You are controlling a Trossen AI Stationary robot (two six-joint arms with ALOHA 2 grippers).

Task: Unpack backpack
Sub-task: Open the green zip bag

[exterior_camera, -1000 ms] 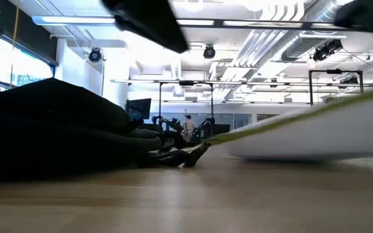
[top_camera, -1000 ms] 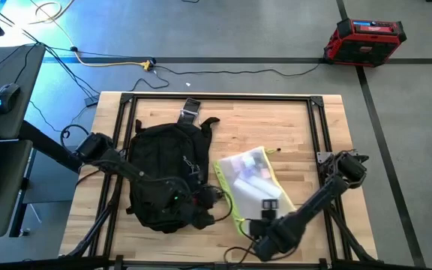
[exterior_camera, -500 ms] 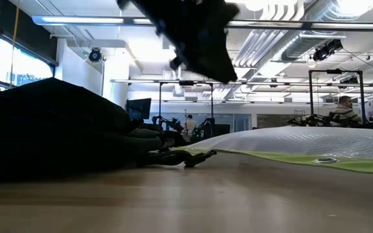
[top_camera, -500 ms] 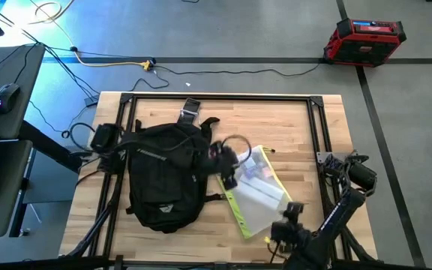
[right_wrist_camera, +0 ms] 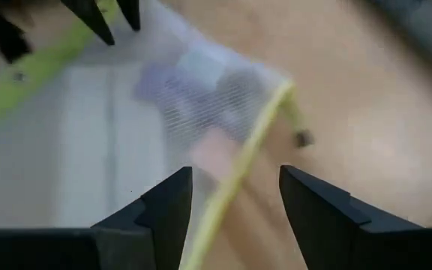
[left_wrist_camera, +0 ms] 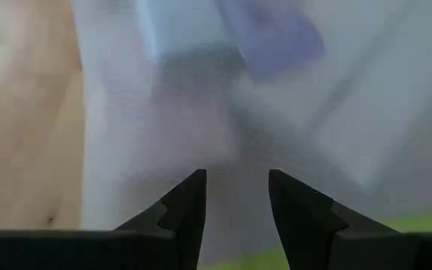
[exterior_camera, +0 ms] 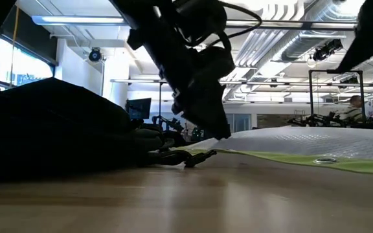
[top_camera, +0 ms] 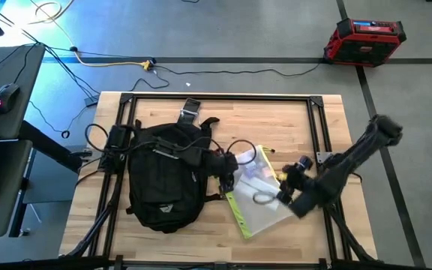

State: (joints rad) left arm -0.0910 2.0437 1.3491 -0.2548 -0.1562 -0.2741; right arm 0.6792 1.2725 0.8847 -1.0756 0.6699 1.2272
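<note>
Black backpack (top_camera: 163,176) lying left-centre on the worktop (top_camera: 276,120), translucent pouch (top_camera: 257,195) just to its right. Left gripper (top_camera: 227,163) and right gripper (top_camera: 287,187) above the pouch — fingers parted, grasping nothing. Risk: colliding over it, or dragging it off the near edge.

The pouch (top_camera: 257,196) lies on the table (top_camera: 291,124) right of the backpack (top_camera: 163,176).

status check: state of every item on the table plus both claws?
Large rounded black fabric backpack: lying flat on the table's left half, not gripped.
Translucent mesh pouch with neon-yellow trim: out of the backpack, lying flat beside it, contents inside.
Left claw: open, over the pouch's backpack-side edge, holding nothing.
Right claw: open, over the pouch's other side, holding nothing.
</note>
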